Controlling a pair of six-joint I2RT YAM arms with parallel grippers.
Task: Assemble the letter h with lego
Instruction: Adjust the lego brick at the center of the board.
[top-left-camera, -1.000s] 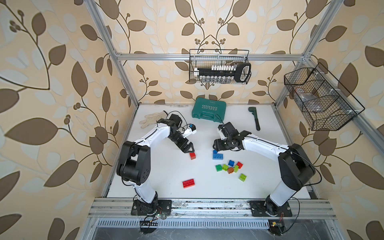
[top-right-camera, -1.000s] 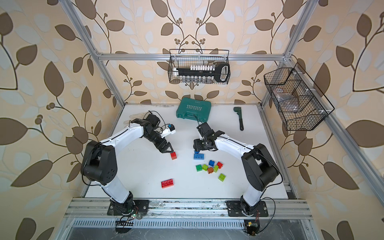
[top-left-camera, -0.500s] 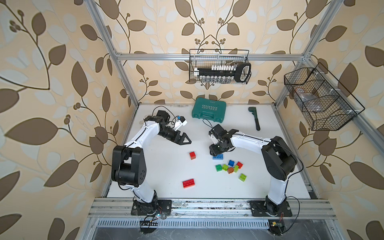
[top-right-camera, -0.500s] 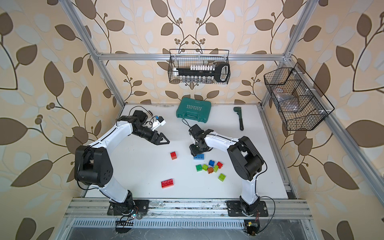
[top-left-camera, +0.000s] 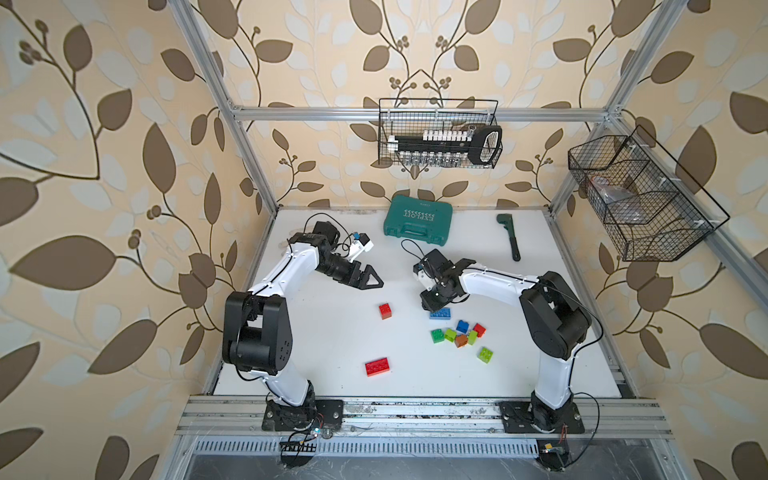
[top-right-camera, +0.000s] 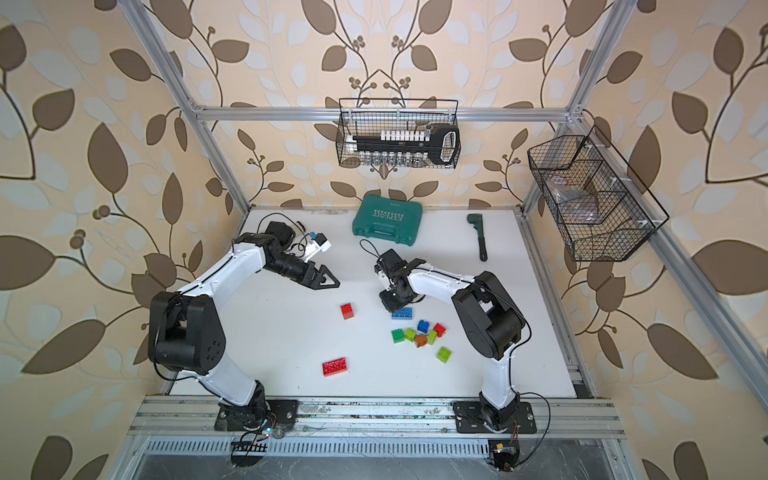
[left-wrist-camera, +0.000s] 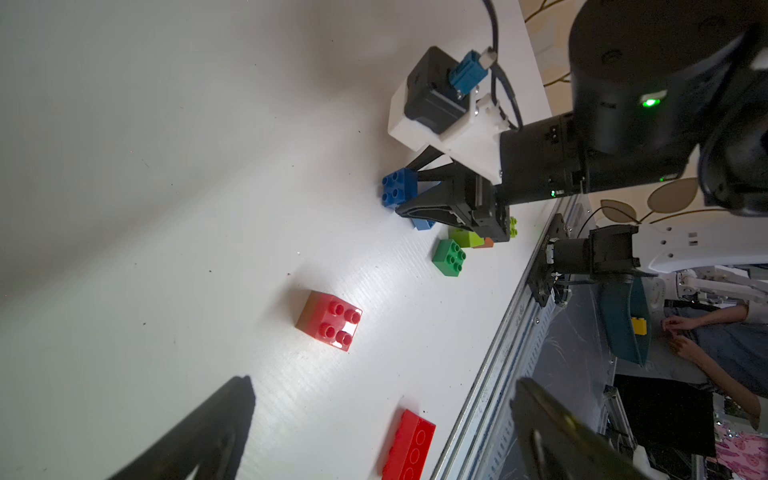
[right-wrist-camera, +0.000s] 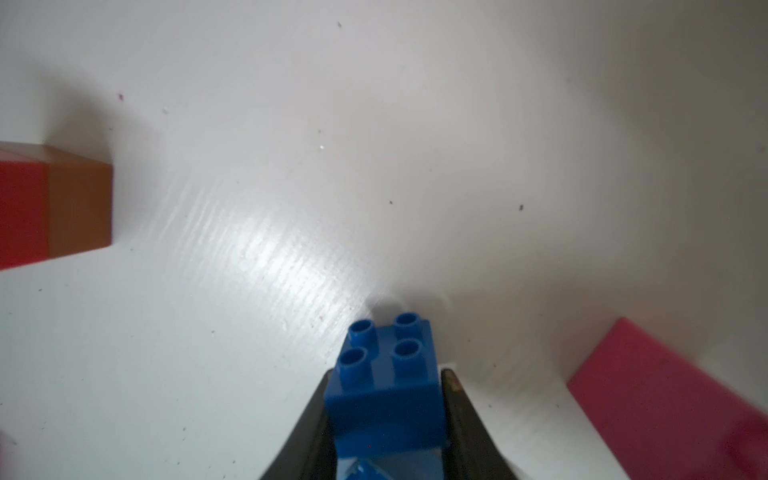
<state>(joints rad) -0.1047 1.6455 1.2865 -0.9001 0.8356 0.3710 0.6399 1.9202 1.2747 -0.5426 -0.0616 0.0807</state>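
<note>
Blue brick (right-wrist-camera: 388, 353) sits clamped in the right jaws (wrist views only; top views hide it). Left jaws gape empty over open worktop (top-left-camera: 332, 332), toward its far-left corner.

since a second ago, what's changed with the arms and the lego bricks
The left end effector pulled back from the small red square brick, open and empty. The right end effector swung in, dropped and closed on the small blue studded brick, still on the white table. The other loose bricks and the teal plastic case stayed put.
</note>
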